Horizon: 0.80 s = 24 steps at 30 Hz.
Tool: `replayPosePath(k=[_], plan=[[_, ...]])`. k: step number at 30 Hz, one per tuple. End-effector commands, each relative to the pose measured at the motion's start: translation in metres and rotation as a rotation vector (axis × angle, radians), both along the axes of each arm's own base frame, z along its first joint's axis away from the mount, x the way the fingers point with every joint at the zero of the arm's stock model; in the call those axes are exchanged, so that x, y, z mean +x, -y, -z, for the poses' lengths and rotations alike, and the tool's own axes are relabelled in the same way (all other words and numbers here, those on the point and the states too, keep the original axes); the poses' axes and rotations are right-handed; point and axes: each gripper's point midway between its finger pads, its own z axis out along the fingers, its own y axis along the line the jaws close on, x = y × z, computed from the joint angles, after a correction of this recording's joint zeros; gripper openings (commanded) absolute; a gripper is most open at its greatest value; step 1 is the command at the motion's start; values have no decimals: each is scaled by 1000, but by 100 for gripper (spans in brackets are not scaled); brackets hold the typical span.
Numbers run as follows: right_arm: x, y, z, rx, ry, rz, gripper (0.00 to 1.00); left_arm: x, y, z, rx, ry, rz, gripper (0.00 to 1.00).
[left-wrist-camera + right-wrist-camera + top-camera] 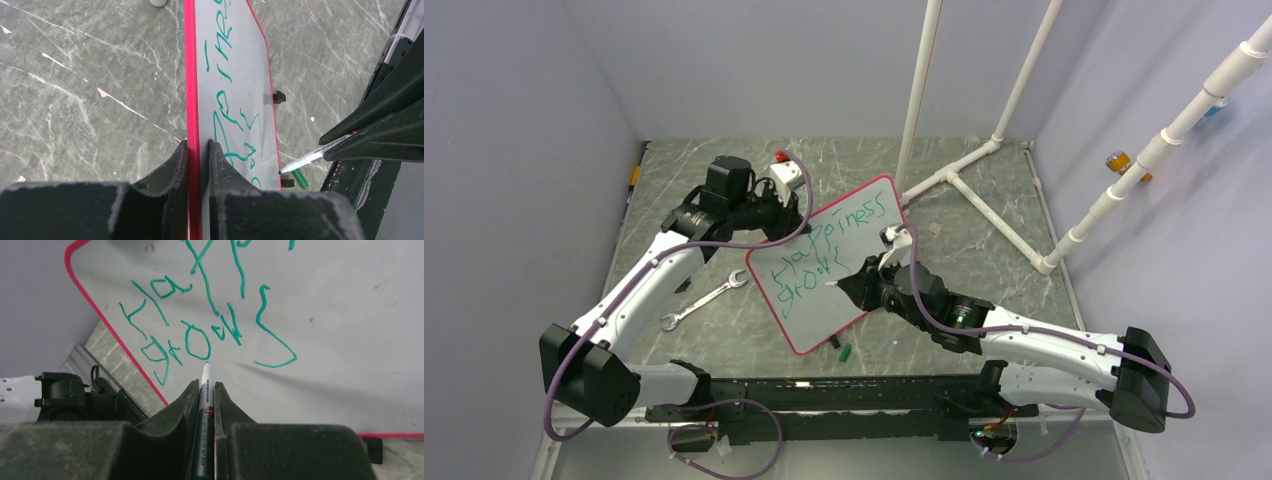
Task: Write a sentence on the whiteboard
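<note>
I have two hands at work here, and both are pinching something. My left hand (198,146) is pressed together on the red-pink rim of the one whiteboard (809,312), one finger on each face. It holds the board tilted up over the middle of the grey surface (984,255). My right hand (205,385) is closed on a single marker (204,407), which lies in the slot between the fingers with its point sticking out ahead.

The sentence (842,230) on the board is in green and runs in two slanted lines, "happiness" above and "grows" below. The marker's tip sits a little off the board face, just beneath the "o" of "grows". It does not touch.

I count two small black clip feet on the board's far rim, one (279,96) partway along it and one (287,183) close to my marker tip. One green cap (845,351) lies on the surface just beside the board's lowest corner. One silver wrench (704,303) lies flat to the left of the board, near it but apart, under my left arm. A frame of white pipes (969,190) stands at the back right, well apart from both hands.
</note>
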Motion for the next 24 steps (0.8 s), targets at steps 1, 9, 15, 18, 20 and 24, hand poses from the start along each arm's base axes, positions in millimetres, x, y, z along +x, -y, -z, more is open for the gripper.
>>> replayPosePath(k=[1, 9, 15, 18, 20, 24], plan=[[-10, -9, -2, 27, 28, -48, 0, 10, -2, -25, 2, 133, 0, 0], [-29, -25, 20, -39, 41, -65, 0, 12, -3, -25, 7, 135, -11, 0], [-36, -36, 22, -26, 67, -57, 0, 15, -5, -23, 17, 136, -30, 0], [-36, -42, 20, -18, 83, -41, 0, 15, -5, -22, 19, 134, -30, 0], [-35, -47, 18, -12, 94, -38, 0, 15, -6, -22, 21, 135, -34, 0], [-35, -54, 19, -22, 106, -40, 0, 18, -8, -20, 33, 138, -51, 0]])
